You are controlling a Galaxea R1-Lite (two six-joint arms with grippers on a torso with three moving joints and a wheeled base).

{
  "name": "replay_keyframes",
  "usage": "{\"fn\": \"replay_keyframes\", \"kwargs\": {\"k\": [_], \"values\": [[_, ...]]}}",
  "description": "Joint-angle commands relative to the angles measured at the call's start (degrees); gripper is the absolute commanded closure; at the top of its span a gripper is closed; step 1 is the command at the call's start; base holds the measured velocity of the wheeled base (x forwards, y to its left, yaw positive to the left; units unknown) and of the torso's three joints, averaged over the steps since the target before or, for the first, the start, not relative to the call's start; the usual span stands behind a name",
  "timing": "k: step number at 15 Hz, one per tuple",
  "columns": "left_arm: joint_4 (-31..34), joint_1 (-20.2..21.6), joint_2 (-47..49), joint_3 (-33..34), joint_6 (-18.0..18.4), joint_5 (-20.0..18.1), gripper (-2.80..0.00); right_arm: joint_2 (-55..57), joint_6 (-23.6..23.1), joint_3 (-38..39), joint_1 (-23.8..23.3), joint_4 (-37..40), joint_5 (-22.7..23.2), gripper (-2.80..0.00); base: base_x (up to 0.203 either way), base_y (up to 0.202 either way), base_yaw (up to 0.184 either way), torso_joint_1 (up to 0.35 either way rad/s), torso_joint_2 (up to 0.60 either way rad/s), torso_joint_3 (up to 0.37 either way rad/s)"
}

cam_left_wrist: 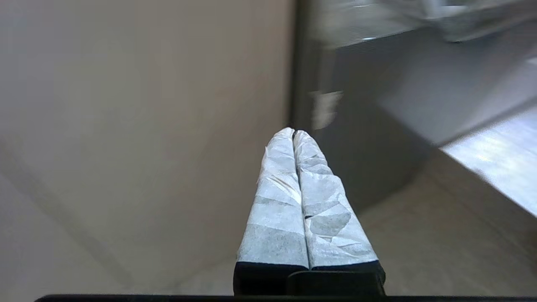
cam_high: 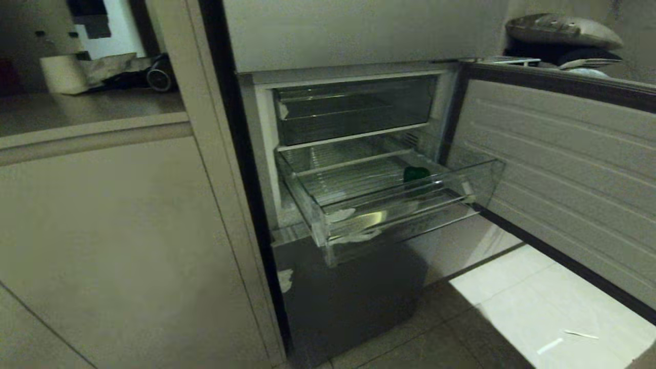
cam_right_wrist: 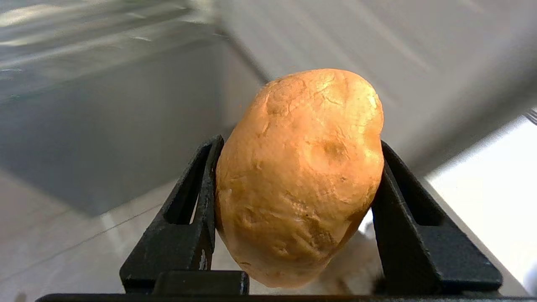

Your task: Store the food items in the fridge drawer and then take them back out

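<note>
Right gripper (cam_right_wrist: 293, 176) pinches a potato (cam_right_wrist: 300, 176) between its black fingers (cam_right_wrist: 201, 209), low in front of the fridge, outside the head view. Left gripper (cam_left_wrist: 293, 133) parked, taped fingers (cam_left_wrist: 277, 209) pressed together, empty. Fridge drawer (cam_high: 400, 205) pulled out of the fridge; green item (cam_high: 416, 174) lies inside, toward the drawer's right back.

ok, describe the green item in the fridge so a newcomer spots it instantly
Start at the open fridge compartment, then drop to the pulled-out clear plastic fridge drawer. On its ribbed floor, toward the right rear, sits a small dark green rounded item, the only coloured thing inside the otherwise see-through bin.
</note>
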Motion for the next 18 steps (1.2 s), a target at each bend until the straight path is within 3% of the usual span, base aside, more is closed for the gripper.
{"fn": "replay_keyframes", "kwargs": {"k": [1,3,6,8,10,12,18], "values": [[0.02,0.00,0.08,-0.02,-0.01,0.03,0.00,-3.62,-0.24,1.29,-0.01,0.10,-0.57,0.00,0.001,0.007,-0.157,0.002,0.00,0.003],[0.02,0.00,0.08,0.00,-0.01,0.03,0.00,-6.11,-0.69,3.61,-0.01,-1.25,-2.58,0.00,-0.001,0.005,-0.108,0.001,0.01,0.004],[0.02,0.00,0.08,0.00,-0.01,0.03,0.00,-5.87,0.08,4.75,-0.23,-3.84,-12.48,0.00,0.000,0.000,0.000,0.000,0.00,0.000],[0.02,0.00,0.08,0.00,-0.01,0.03,0.00,-4.39,5.14,3.88,-0.26,-4.30,-18.65,0.00,0.000,0.000,0.000,0.000,0.00,0.000],[0.02,0.00,0.08,0.00,-0.01,0.03,0.00,-3.47,7.20,3.98,-3.04,-4.62,-19.42,0.00,0.000,0.000,0.000,0.000,0.00,0.000],[0.02,0.00,0.08,0.00,-0.01,0.03,0.00,-2.28,7.42,4.36,-13.94,-5.99,-15.28,0.00,0.000,0.000,0.000,0.000,0.00,0.000],[0.02,0.00,0.08,0.00,-0.01,0.03,0.00,4.35,11.01,6.32,-52.50,-15.04,-0.24,0.00,0.000,0.000,0.000,0.000,0.00,0.000]]}}
